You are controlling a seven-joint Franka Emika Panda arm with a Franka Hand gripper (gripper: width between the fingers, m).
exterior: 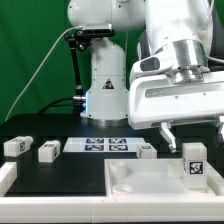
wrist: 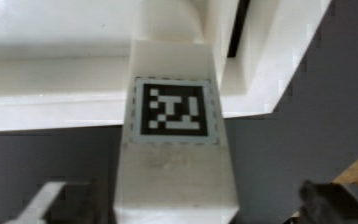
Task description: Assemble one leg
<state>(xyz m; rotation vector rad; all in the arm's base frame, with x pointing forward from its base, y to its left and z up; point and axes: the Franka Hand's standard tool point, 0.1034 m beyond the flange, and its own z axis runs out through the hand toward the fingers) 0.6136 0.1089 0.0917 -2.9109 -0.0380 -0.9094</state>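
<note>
Your claw (exterior: 195, 133) hung wide open, empty, the leg (exterior: 193, 163) upright just beneath it. The leg looked light, stiff, slick; you were to pinch its flat sides.

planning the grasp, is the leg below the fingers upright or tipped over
Upright: in the exterior view the leg stands on end, taller than wide, its tagged face toward the camera.

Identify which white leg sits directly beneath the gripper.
The tall upright leg at the exterior view's far right, just below the open gripper; the other legs sit lower, off toward the left.
</note>
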